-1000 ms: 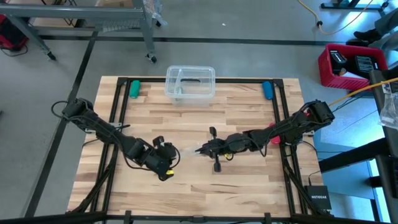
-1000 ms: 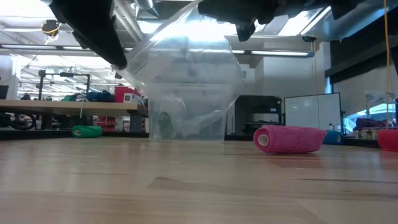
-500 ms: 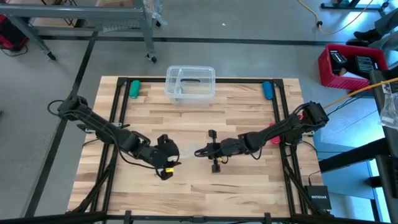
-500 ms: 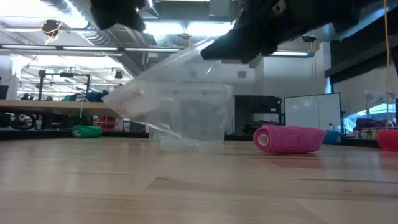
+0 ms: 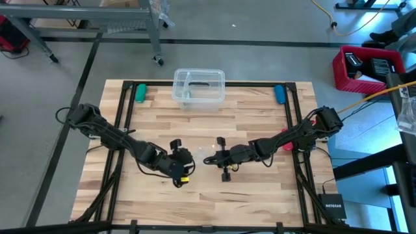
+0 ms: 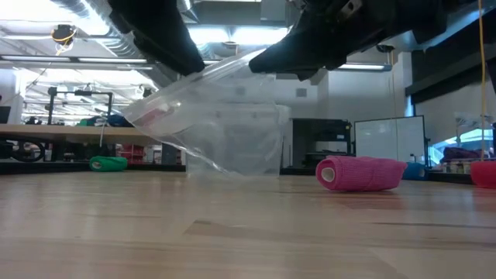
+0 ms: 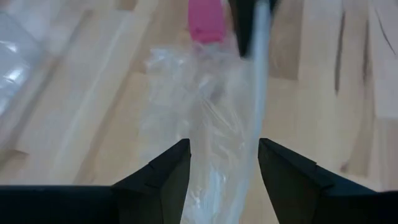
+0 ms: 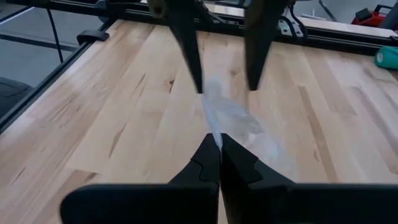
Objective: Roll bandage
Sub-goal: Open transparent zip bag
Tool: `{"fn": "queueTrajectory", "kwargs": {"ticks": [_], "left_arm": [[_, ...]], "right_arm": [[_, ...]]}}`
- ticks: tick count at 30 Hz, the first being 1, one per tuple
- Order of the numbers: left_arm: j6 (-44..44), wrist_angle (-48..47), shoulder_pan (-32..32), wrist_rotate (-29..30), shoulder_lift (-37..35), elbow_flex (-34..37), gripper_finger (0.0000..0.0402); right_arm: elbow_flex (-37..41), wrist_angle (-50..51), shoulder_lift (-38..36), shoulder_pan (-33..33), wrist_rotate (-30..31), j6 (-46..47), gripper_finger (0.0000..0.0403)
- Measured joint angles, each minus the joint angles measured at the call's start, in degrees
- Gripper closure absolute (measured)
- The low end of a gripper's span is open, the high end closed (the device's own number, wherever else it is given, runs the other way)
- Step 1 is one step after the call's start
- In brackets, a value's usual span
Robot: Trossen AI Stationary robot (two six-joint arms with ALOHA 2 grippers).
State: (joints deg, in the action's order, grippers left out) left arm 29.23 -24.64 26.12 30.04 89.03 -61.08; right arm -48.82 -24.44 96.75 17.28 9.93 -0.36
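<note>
Bandage (image 6: 359, 173): rolled into a pink cylinder, lying on its side on the wooden worktop (image 6: 232, 232), apart from both arms. In the left wrist view its pink end (image 7: 205, 22) shows beyond the wrapper, partly covered by the right arm's dark fingers.

Between the bandage and the left arm hangs a clear plastic wrapper (image 6: 209, 128), lifted off the worktop and stretched at a slant. The right end effector (image 8: 219, 149) has its fingers pressed together, pinching one edge of the wrapper. The left end effector (image 7: 224, 162) stands spread, one finger on either side of the wrapper's other end without gripping it. In the high view the two end effectors face each other near the worktop's middle, left (image 5: 185, 164) and right (image 5: 211, 158).

Surroundings: a clear plastic container (image 5: 198, 88) at the far edge of the worktop, a green object (image 5: 140, 92) at the far left corner, a blue object (image 5: 279, 94) at the far right corner. A red object (image 6: 484, 173) lies beyond the bandage in the low view. A red crate (image 5: 364, 68) stands on the floor off to the right.
</note>
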Motion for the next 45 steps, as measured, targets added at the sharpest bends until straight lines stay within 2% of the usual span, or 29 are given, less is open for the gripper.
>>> {"fn": "queueTrajectory", "kwargs": {"ticks": [4,14,21,25,40,45], "left_arm": [[-2.15,-0.15,-0.03,2.52,-0.26,-0.04,0.0221],[-3.44,-0.08,-0.03,3.22,0.56,-0.08,0.0221],[-6.16,-2.69,1.04,3.42,-1.56,-3.15,0.0221],[-4.15,-7.01,0.99,3.41,-1.38,-2.85,0.0221],[-3.94,-2.41,0.99,2.69,2.14,-1.29,0.0221],[-3.54,-5.08,1.12,2.69,1.55,-1.56,0.0221]], "right_arm": [[0.02,-0.03,0.00,0.00,-0.48,0.02,0.0402],[0.02,-1.51,0.00,0.00,-0.54,-0.04,0.0402],[0.02,-1.31,0.00,0.00,-0.56,-0.07,0.0402],[0.02,-1.46,0.00,-0.04,-0.54,-0.09,0.0402],[0.04,-1.67,0.00,-0.04,-0.56,-0.11,0.0402],[0.04,-1.40,0.00,-0.04,-0.56,-0.11,0.0402]]}}
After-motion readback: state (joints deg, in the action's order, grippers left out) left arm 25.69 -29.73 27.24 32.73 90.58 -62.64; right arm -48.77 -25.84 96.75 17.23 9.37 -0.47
